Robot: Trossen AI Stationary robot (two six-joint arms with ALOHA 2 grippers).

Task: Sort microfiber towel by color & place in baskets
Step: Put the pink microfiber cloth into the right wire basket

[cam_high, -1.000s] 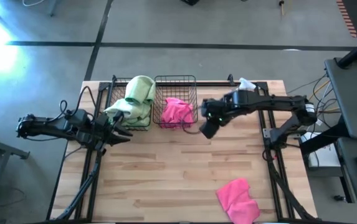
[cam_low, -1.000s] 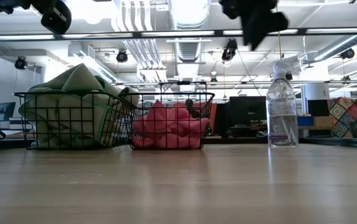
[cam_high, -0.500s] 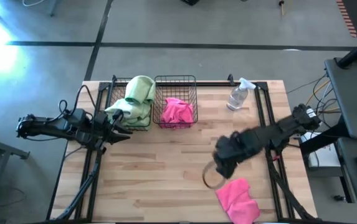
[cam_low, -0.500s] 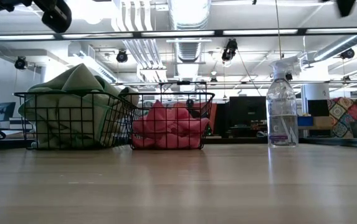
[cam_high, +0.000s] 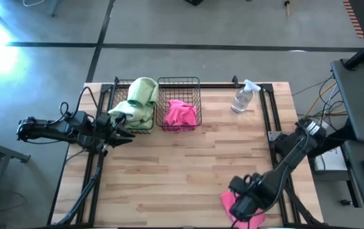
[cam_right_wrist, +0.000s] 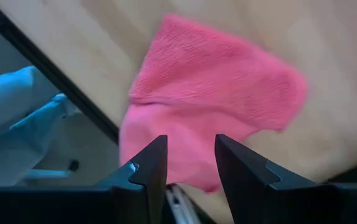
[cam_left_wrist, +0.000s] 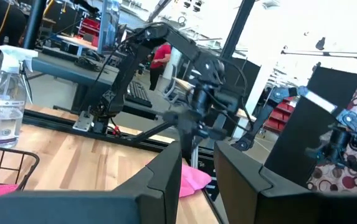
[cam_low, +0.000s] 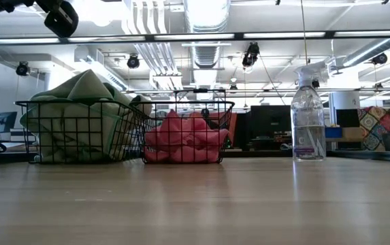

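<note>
High view: your right gripper point(cam_high: 244, 205) hovers over the loose bright pink microfiber towel point(cam_high: 227, 201) near the table's front edge. Its wrist view shows fingers point(cam_right_wrist: 148, 167) apart, the towel between them. Your left gripper point(cam_high: 119, 130), narrowly parted and holding nothing, waits beside the 2 black wire-grid baskets point(cam_high: 179, 83).

No legible text or labels

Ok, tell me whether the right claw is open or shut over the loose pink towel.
Open. The right claw hovers above the pink towel, fingers apart with nothing between them.
</note>
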